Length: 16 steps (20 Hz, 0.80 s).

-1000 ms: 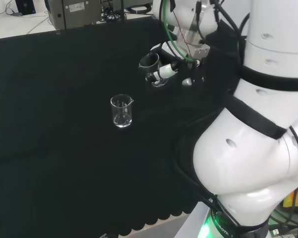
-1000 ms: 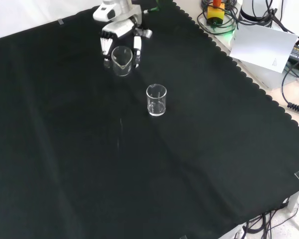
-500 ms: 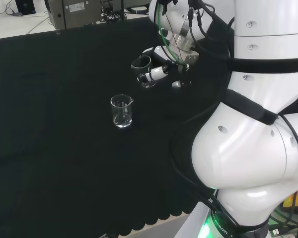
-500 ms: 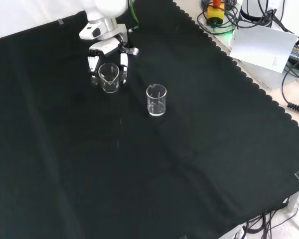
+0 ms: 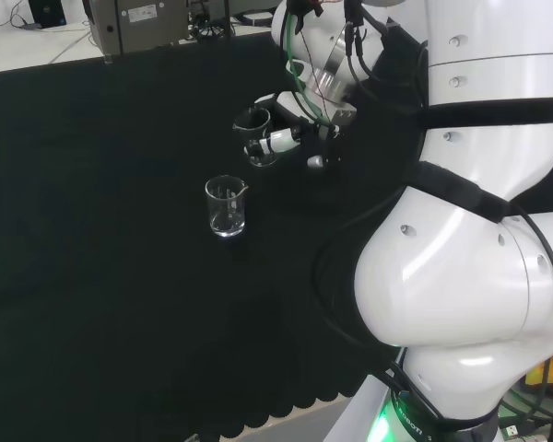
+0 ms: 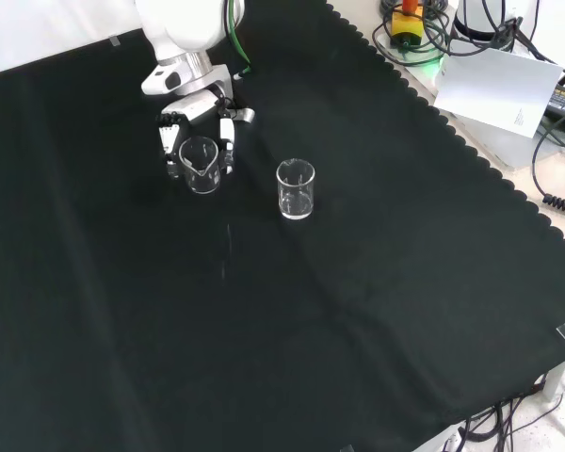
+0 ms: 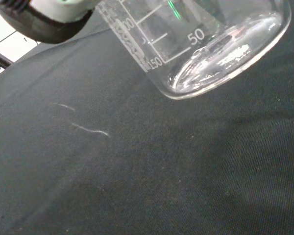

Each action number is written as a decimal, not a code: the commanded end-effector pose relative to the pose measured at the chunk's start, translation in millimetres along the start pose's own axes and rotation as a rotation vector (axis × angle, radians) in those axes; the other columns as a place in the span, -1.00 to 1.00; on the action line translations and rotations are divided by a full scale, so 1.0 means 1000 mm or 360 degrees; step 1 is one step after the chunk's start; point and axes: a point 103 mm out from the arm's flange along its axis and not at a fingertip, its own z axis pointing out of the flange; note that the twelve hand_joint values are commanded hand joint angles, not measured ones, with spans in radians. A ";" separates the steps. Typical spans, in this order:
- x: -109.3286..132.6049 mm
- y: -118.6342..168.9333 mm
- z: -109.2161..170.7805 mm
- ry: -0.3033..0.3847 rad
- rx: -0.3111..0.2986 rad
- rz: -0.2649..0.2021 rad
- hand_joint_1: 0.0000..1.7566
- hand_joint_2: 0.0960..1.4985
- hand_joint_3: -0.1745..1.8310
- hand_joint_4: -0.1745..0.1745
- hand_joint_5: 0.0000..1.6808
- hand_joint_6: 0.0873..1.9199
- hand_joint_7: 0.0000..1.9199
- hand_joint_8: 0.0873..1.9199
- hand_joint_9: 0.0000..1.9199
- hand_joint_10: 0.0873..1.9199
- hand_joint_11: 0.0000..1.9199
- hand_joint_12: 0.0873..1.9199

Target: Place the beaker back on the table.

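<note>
The hand (image 6: 196,124) has its fingers curled round a clear glass beaker (image 6: 199,165), which it holds upright and low over the black cloth, left of the cloth's middle in the front view. In the head view the held beaker (image 5: 255,138) sits by the hand (image 5: 290,136), beyond and to the right of a second clear beaker (image 5: 226,206) standing on the cloth. The wrist view shows the held beaker's base (image 7: 220,54) raised a little above the cloth, with a fingertip (image 7: 49,17) beside it.
The second beaker (image 6: 296,189) stands upright a short way right of the held one in the front view. The cloth's scalloped edge (image 6: 471,155) runs along the right, with white paper (image 6: 497,83) and cables beyond it.
The hand has carried the beaker leftward and lower in both views, nearer the standing beaker's level. The standing beaker has not moved.
</note>
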 end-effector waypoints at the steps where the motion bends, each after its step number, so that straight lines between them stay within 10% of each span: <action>1: -0.004 0.003 0.010 0.0044 -0.0010 -0.0008 0.46 0.42 -1.00 -0.30 0.29 -0.17 0.38 -0.48 0.55 -0.27 0.36 -0.19; 16: -0.015 -0.001 0.020 0.0050 0.0019 0.0029 0.46 0.40 -1.00 -0.12 0.35 -0.23 0.43 -0.61 0.55 -0.40 0.36 -0.25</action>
